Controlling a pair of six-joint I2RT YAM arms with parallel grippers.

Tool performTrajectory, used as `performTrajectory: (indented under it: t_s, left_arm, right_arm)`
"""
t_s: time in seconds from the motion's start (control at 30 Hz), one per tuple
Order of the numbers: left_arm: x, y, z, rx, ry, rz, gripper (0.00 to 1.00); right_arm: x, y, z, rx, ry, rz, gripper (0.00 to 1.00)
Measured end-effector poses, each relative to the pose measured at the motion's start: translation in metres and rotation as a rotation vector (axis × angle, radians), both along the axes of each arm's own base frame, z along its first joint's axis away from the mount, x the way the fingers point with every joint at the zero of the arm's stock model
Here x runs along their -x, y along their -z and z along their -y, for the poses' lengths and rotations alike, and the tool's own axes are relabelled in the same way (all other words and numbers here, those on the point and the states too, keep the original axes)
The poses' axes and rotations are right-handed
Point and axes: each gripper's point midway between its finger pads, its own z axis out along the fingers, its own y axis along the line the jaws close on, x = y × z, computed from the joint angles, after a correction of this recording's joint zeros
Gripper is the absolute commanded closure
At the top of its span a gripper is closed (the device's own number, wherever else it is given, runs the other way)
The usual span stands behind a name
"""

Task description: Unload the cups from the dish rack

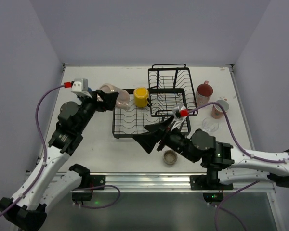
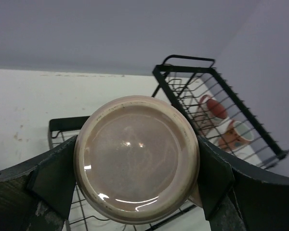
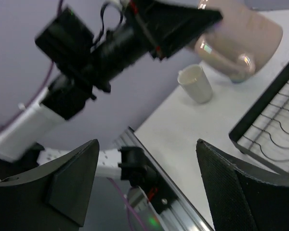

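Left gripper (image 1: pixel 108 96) clamps one pink mug (image 1: pixel 118 96) at the dish rack (image 1: pixel 135 133); right gripper (image 1: pixel 151 135) gapes wide, empty. One yellow mug (image 1: pixel 141 96) sits racked; four cups (image 1: pixel 204 90) stand right and front on the table (image 1: pixel 86 149).

pink mug (image 2: pixel 136 159) (sideways) above black dish rack (image 1: pixel 127 122)

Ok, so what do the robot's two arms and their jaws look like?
Both the left arm and the right arm have white shells between black joints. A purple cable runs along each, ending in a red plug near the wrist. The jaws are broad, black, wedge-shaped plates with a finely textured face.
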Motion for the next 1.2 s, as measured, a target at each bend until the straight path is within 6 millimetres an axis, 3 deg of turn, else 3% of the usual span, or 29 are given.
performTrajectory:
  t_s: [0.1,0.2,0.4,0.57,0.87,1.03,1.13,1.17,1.2]
  left_arm:
    - [0.031,-0.019,0.008,0.090,0.100,0.067,1.00]
    - [0.057,-0.039,0.015,0.176,0.196,0.144,1.00]
    - [0.097,-0.065,0.030,0.318,0.377,0.251,1.00]
    - [0.116,-0.078,0.042,0.406,0.510,0.292,1.00]
    - [0.140,-0.094,0.050,0.496,0.648,0.335,1.00]
    - [0.148,-0.097,0.052,0.536,0.701,0.337,1.00]
    - [0.152,-0.099,0.053,0.548,0.721,0.342,0.91]
    - [0.153,-0.099,0.053,0.553,0.726,0.342,0.88]
    - [0.154,-0.100,0.053,0.555,0.729,0.344,0.74]
  right_arm:
    - [-0.030,-0.031,0.006,-0.117,0.018,0.007,0.14]
    - [-0.061,-0.045,0.019,-0.189,0.056,-0.006,0.08]
    - [-0.059,-0.049,0.010,-0.237,-0.022,-0.051,0.05]
    - [-0.056,-0.047,-0.001,-0.265,-0.079,-0.103,0.09]
    - [-0.034,-0.075,-0.011,-0.385,-0.239,-0.082,0.30]
    - [-0.028,-0.077,-0.027,-0.416,-0.318,-0.079,0.42]
    - [-0.027,-0.075,-0.035,-0.426,-0.347,-0.090,0.48]
    - [-0.027,-0.075,-0.037,-0.431,-0.355,-0.091,0.59]
    - [-0.027,-0.075,-0.038,-0.435,-0.362,-0.092,0.65]
